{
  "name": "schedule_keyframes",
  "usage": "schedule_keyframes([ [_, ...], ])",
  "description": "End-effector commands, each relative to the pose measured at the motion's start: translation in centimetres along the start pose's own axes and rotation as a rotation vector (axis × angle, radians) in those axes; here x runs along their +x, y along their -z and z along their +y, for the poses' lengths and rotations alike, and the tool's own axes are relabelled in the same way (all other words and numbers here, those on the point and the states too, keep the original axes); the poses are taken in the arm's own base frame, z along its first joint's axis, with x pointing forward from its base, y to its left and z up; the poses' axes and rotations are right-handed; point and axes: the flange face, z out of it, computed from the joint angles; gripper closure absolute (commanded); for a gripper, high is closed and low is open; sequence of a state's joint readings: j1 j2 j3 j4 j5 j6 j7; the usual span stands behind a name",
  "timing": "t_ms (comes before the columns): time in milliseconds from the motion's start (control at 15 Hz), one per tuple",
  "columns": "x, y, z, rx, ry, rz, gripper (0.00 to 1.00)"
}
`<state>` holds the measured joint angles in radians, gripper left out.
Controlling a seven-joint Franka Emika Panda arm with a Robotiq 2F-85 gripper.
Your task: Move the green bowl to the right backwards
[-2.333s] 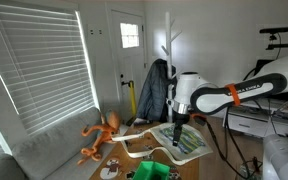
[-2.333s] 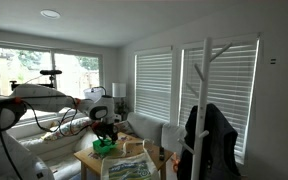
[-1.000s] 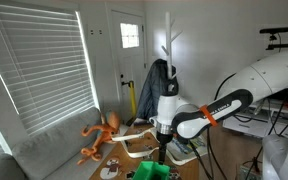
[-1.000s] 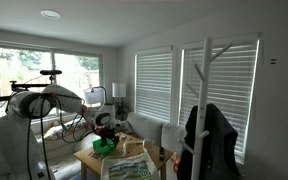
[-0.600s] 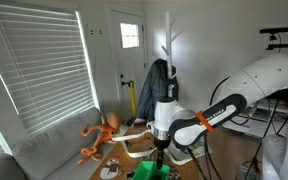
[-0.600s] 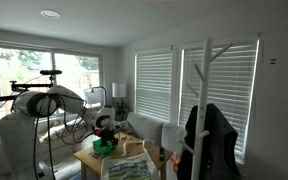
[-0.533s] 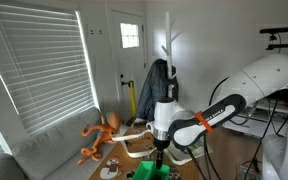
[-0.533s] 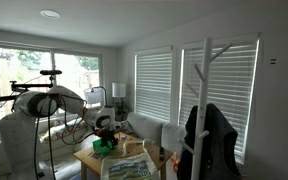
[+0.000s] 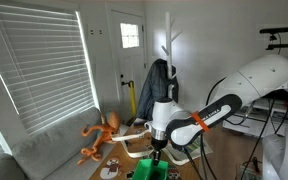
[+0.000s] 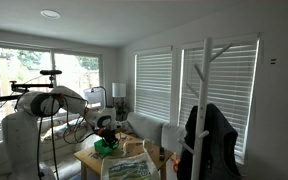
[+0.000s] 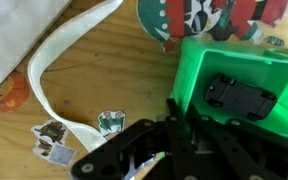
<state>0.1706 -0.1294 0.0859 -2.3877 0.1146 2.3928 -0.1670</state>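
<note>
The green bowl (image 11: 234, 65) fills the right of the wrist view, with a small black object (image 11: 239, 97) lying inside it. My gripper (image 11: 176, 108) is shut on the bowl's left wall, one finger inside and one outside. In both exterior views the bowl (image 9: 147, 172) (image 10: 106, 146) sits on a low wooden table, and the gripper (image 9: 160, 153) (image 10: 105, 135) reaches down onto it from above.
An orange toy (image 9: 99, 135) lies behind the table by the sofa. On the wooden tabletop (image 11: 94, 80) lie a white looped strap (image 11: 54, 60), small paper scraps (image 11: 109, 121) and a red-and-green patterned item (image 11: 214, 15). A white cloth bag with a colourful print lies nearby.
The arm has dropped onto the bowl and the fingers have closed from wide open onto its wall. The bowl stays where it was.
</note>
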Motion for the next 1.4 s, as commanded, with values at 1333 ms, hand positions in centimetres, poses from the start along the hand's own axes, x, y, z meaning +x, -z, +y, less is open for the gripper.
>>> schedule_keyframes([
  [1333, -2.1, 12.2, 13.5, 0.042, -0.288, 0.329, 0.98],
])
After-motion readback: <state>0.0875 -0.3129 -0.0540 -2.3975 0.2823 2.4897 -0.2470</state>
